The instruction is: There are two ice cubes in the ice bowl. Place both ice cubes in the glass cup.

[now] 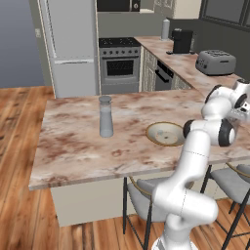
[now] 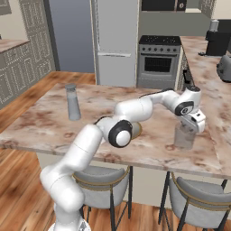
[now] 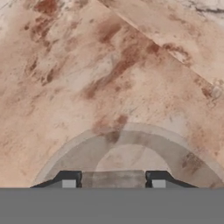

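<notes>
Ice cube (image 3: pixel 113 178), a pale grey block, sits clamped between the gripper (image 3: pixel 113 184) fingertips (image 3: pixel 69 180), which press on its two sides in the hand view. Just under it lies the round translucent rim of the glass cup (image 3: pixel 131 133), seen from above, so the cube hangs over the cup's mouth. In the right base view the cup (image 2: pixel 184 136) stands on the marble island counter (image 2: pixel 45 122) near its right end, with the hand directly above it and pointing down. The ice bowl (image 1: pixel 165 133) rests on the counter near the arm's elbow, well apart from the cup; its beige inside shows faint pale marks, but I cannot tell whether the second cube lies there. Farther left on the counter a tall grey capped bottle (image 1: pixel 106 117) stands upright, apart from the bowl. Grey-seated stools (image 1: pixel 141 195) are tucked under the near edge. Beyond the island, a toaster (image 1: pixel 215 62) and a dark coffee machine (image 1: pixel 182 41) sit on the back counter, with the oven (image 1: pixel 119 66) and the fridge (image 1: pixel 71 49) against the far wall.
</notes>
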Controlling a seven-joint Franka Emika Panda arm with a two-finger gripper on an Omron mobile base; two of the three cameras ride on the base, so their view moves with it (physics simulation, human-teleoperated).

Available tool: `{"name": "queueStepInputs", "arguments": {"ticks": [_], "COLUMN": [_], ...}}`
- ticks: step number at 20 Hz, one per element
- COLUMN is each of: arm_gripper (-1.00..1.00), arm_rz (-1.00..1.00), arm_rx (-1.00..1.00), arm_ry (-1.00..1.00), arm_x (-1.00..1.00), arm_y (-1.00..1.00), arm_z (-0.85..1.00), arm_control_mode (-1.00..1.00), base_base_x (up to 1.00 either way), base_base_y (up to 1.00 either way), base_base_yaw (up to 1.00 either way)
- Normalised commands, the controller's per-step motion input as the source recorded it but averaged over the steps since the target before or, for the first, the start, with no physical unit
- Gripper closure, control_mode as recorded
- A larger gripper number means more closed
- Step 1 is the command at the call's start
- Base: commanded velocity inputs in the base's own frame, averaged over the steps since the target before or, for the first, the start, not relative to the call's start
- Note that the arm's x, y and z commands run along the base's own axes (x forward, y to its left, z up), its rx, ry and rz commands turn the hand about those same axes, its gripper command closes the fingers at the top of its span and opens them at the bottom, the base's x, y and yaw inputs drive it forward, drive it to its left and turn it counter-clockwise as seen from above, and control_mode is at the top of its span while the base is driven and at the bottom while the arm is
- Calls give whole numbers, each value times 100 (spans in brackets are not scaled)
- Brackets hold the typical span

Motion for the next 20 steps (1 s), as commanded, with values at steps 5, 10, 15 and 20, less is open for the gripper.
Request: {"name": "queueStepInputs", "arguments": {"ticks": [5,10,15,20], "arm_gripper": [-100,-100,-100,-100], "arm_rz": [0,1,7,4], "arm_rx": [0,1,3,0], "arm_ry": [-16,-21,-5,0], "arm_x": [-5,-24,-15,8], "arm_y": [0,3,87,100], "arm_z": [46,59,11,0], "arm_control_mode": [-100,-100,-100,-100], "base_base_x": [0,0,0,0], "base_base_y": [0,0,0,0], "base_base_yaw": [0,0,0,0]}}
